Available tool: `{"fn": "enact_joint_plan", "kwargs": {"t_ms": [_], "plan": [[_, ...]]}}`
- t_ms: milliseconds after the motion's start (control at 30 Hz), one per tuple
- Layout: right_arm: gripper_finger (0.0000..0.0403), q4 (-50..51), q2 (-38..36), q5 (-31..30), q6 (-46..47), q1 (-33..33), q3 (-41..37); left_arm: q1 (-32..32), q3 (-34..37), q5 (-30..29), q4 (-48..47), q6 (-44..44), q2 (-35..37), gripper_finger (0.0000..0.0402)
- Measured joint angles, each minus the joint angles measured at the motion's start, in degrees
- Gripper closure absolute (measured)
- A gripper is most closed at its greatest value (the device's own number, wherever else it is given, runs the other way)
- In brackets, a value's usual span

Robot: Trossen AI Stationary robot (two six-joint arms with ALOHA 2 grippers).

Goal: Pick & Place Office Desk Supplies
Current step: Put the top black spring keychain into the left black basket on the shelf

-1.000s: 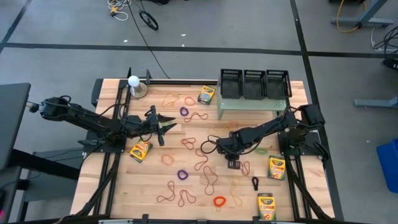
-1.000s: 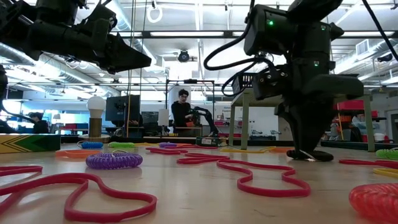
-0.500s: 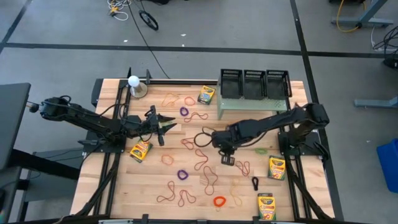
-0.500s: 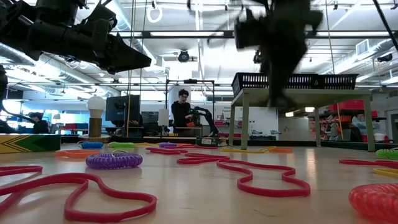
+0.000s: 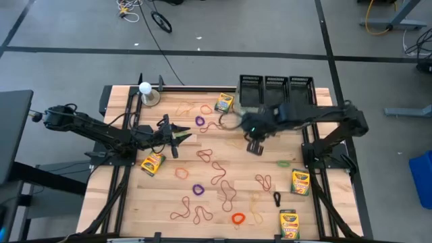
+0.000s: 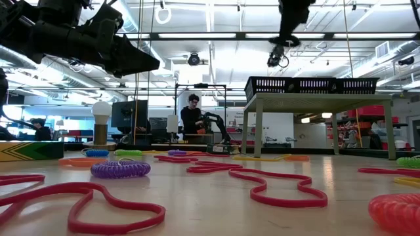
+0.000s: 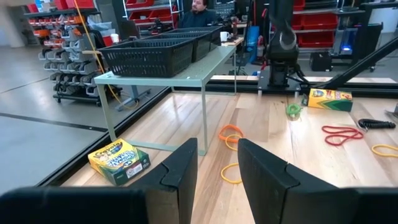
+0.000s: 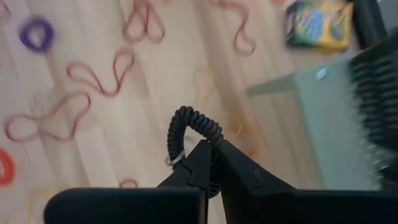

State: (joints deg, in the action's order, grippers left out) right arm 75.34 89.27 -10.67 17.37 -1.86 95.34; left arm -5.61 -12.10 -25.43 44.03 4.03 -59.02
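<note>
Left gripper [image 5: 177,136] parked over the table's left half, fingers slightly apart, holding nothing. Right gripper [image 5: 254,145] now lifted off the central boards and swung up beside the pale green stand [image 5: 270,111], clamped on a black coiled ring [image 8: 193,127]. Looks like transport toward the 3 black baskets [image 5: 276,90].

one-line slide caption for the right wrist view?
Right pincer shut on a black coiled ring, above the band-strewn table.
</note>
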Motion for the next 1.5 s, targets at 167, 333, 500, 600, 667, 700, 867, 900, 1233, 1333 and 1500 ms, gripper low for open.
{"fn": "enact_joint_plan", "kwargs": {"t_ms": [167,333,500,600,667,700,867,900,1233,1333,1500], "plan": [[0.0381,-0.59,-1.31,-2.2,-0.58,7.0,4.27,0.01,0.0,0.0,-0.04,0.0,0.0,0.0277],[0.0381,-4.42,-1.2,-6.4,-1.36,16.76,7.74,0.0,0.0,0.0,-0.04,0.0,-0.02,0.0277],[0.0381,-9.31,-0.46,-5.12,-4.6,28.54,7.48,0.02,0.0,0.0,-0.03,0.0,-0.02,0.0277],[0.0381,-9.3,1.92,-3.81,-6.69,33.73,7.42,0.01,0.0,0.0,-0.04,0.0,-0.02,0.0277],[0.038,-9.5,4.07,-2.33,-7.57,35.66,7.4,0.02,0.0,0.0,-0.09,0.0,-0.02,0.0277],[0.038,-9.68,5.15,-1.55,-8.21,36.43,7.37,0.0,0.0,0.0,-0.05,0.0,-0.02,0.0277],[0.038,-10.84,9.62,0.21,-10.4,37.74,7.33,0.02,0.0,-0.01,-0.07,0.0,-0.04,0.0277],[0.038,-10.87,10.27,0.24,-10.64,37.74,7.33,0.0,0.0,0.0,-0.06,0.0,-0.04,0.0277],[0.0366,-9.74,14.48,0.12,-11.3,37.61,7.31,0.01,0.0,0.0,-0.06,0.0,-0.04,0.0277],[0.0335,-9.81,14.33,-1.4,-11.38,37.24,7.33,0.02,0.0,0.0,-0.07,0.0,-0.04,0.0277],[0.027,-8.23,13.23,-8.77,-12.95,35.73,7.71,0.0,0.0,0.0,0.0,0.0,-0.04,0.0277]]}}
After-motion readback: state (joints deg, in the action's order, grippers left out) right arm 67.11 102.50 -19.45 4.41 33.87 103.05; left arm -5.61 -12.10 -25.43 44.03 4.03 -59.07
